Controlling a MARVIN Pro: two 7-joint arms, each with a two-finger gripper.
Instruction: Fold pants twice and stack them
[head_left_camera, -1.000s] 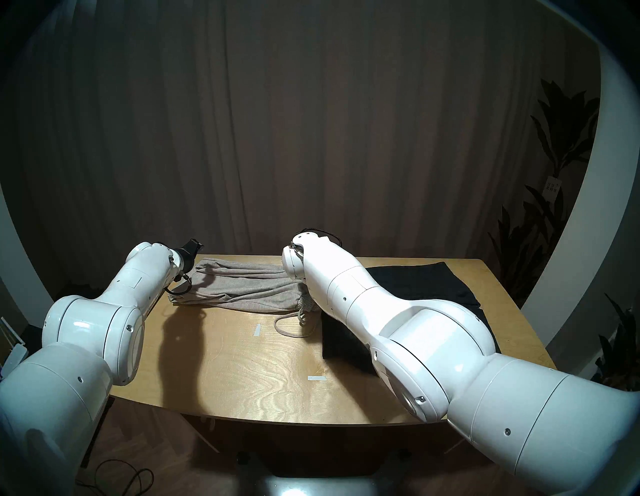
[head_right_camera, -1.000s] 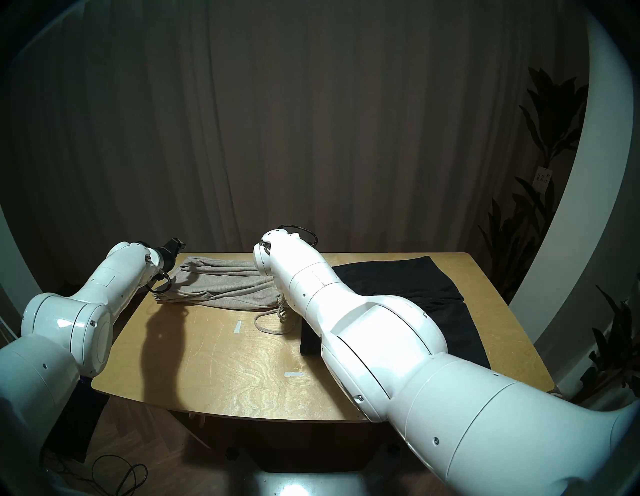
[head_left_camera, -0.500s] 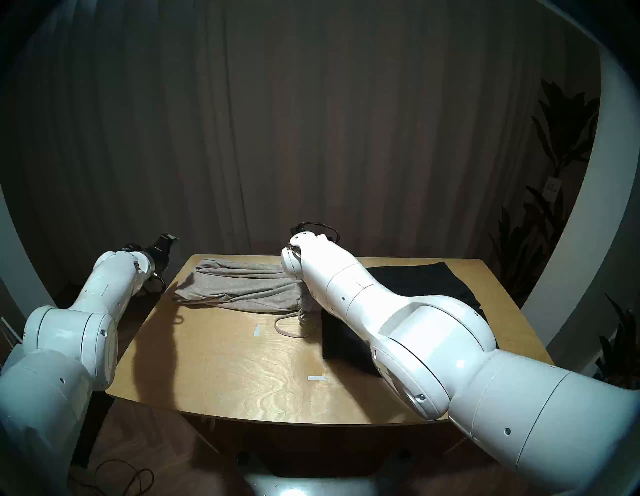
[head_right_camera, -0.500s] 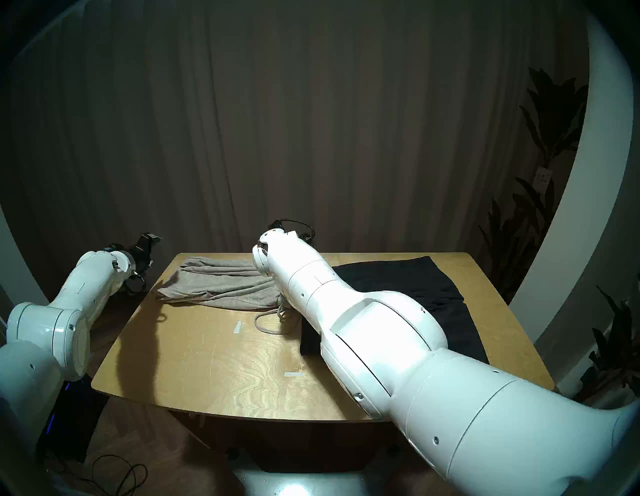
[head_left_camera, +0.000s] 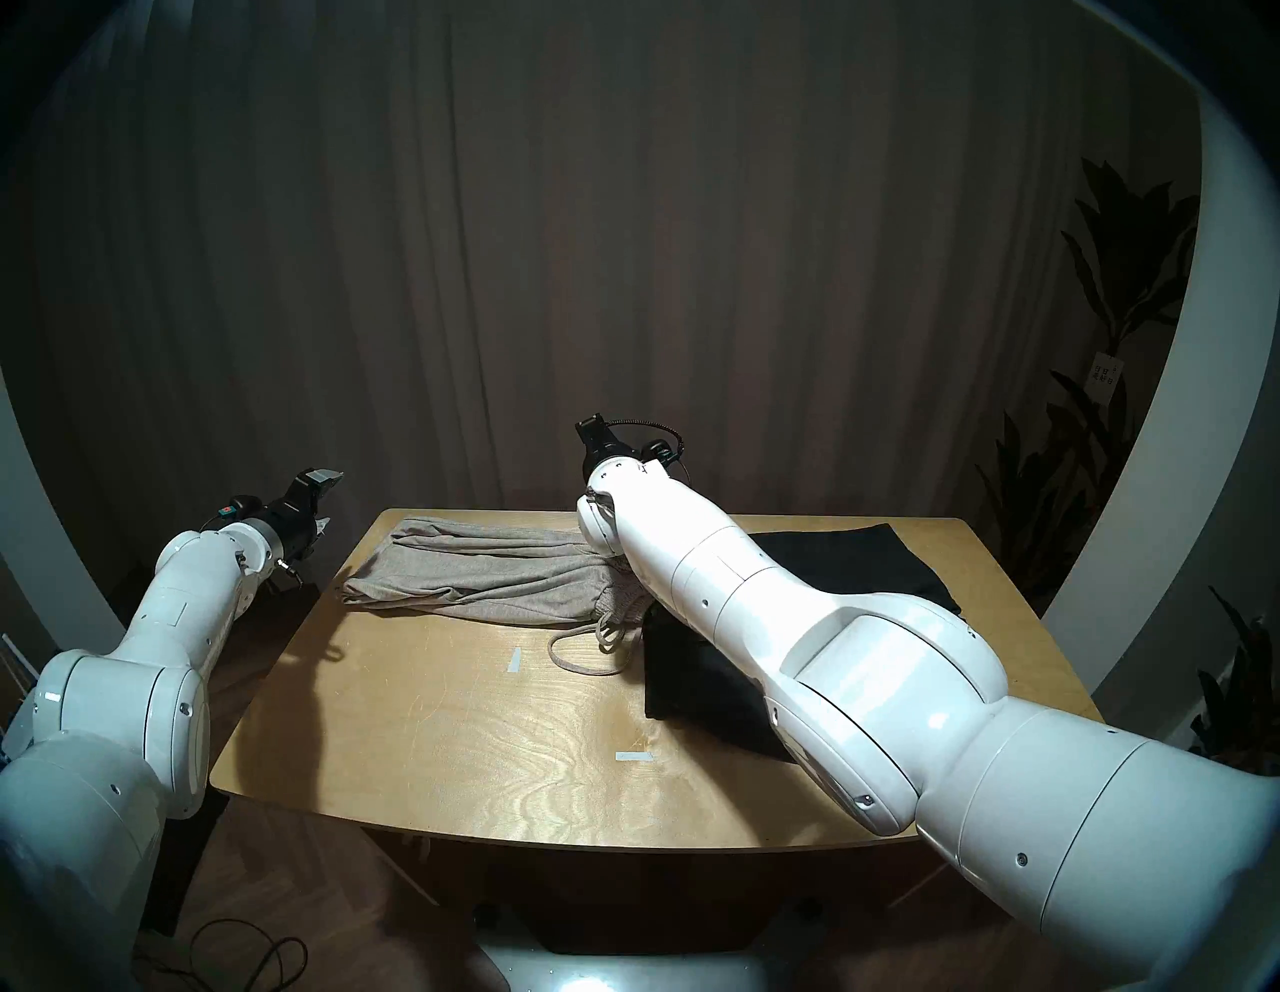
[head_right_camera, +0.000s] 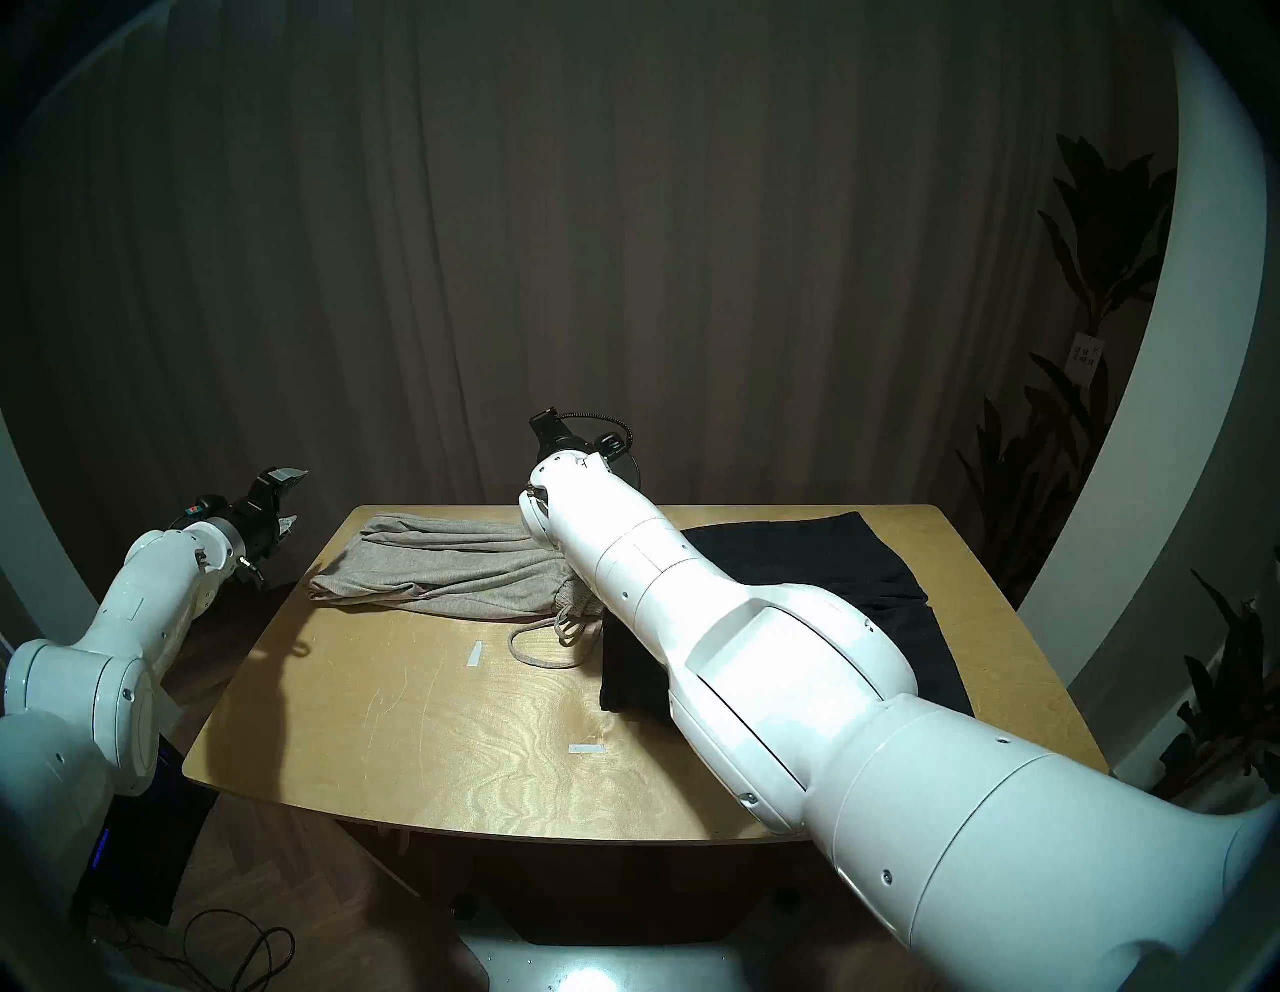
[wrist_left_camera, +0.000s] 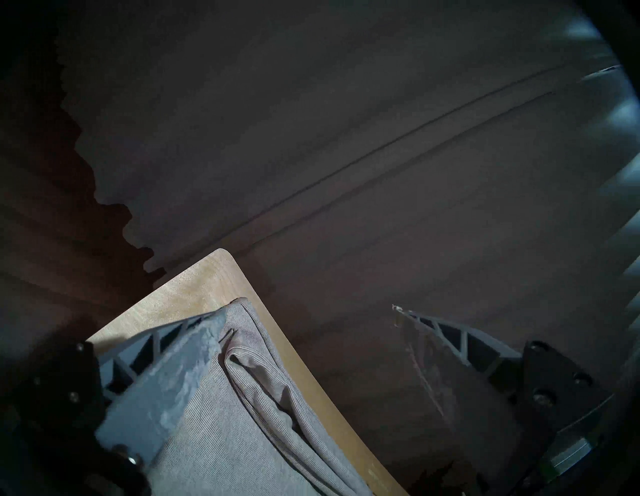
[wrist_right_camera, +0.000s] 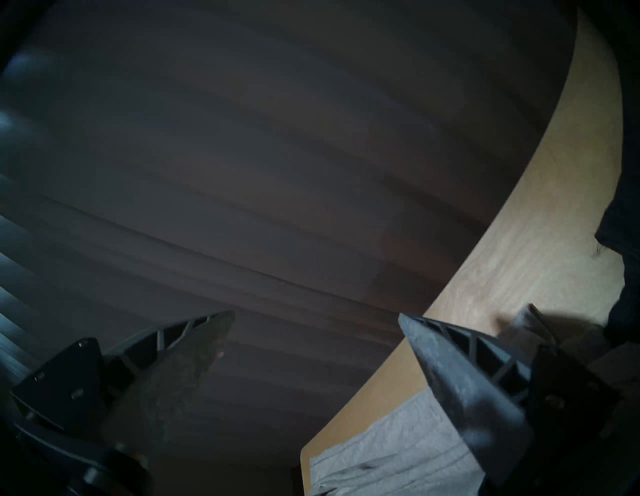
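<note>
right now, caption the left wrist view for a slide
Open left claw above folded grey pants at the wooden table's corner

The room is dim, lit from above and near the camera. Glare gleams on the glossy white robot arms (head_left_camera: 817, 623), which cast dark shadows across the pale wooden table (head_left_camera: 485, 748). Fisheye bending and dark rims frame every view. Both wrist views look murky, slightly blurred.

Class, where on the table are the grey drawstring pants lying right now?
In the head views, the grey pants lie along the table's far left part, their cord end beside the black pants on the right, with both open grippers clear of them.
</note>
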